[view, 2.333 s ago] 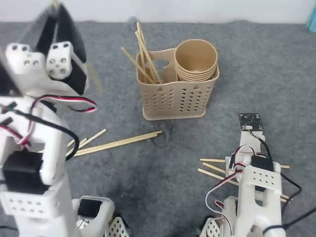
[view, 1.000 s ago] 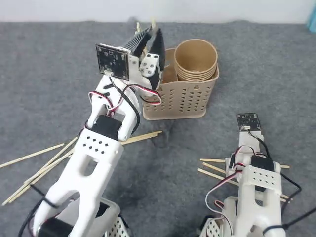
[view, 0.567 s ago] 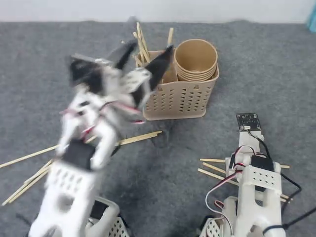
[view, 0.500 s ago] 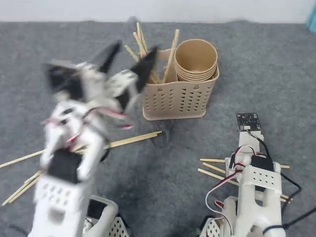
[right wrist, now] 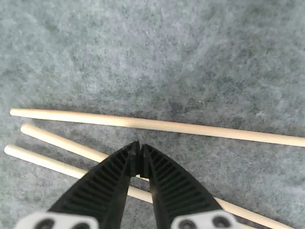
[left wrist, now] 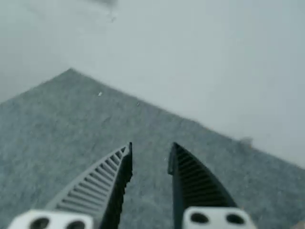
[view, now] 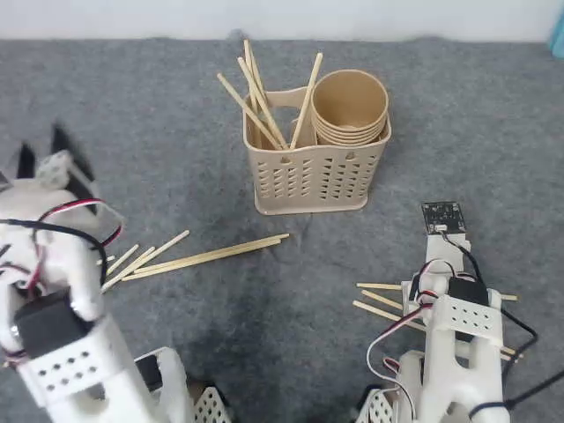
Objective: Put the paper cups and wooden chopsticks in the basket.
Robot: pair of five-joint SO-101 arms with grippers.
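Chopsticks (view: 207,255) likely handle light, stiff, roll-prone; grip mid-length. Left claw (left wrist: 150,148) apart; right claw (right wrist: 139,145) together, empty.

I saw L arm (view: 62,291) folded up at far left, wrist tipped upward, L gripper (left wrist: 150,148) w/ fingers apart, nothing btwn them. R arm (view: 458,326) sat low at near right, wrist aimed down, R gripper (right wrist: 139,145) w/ fingers pressed together, gripping nothing.
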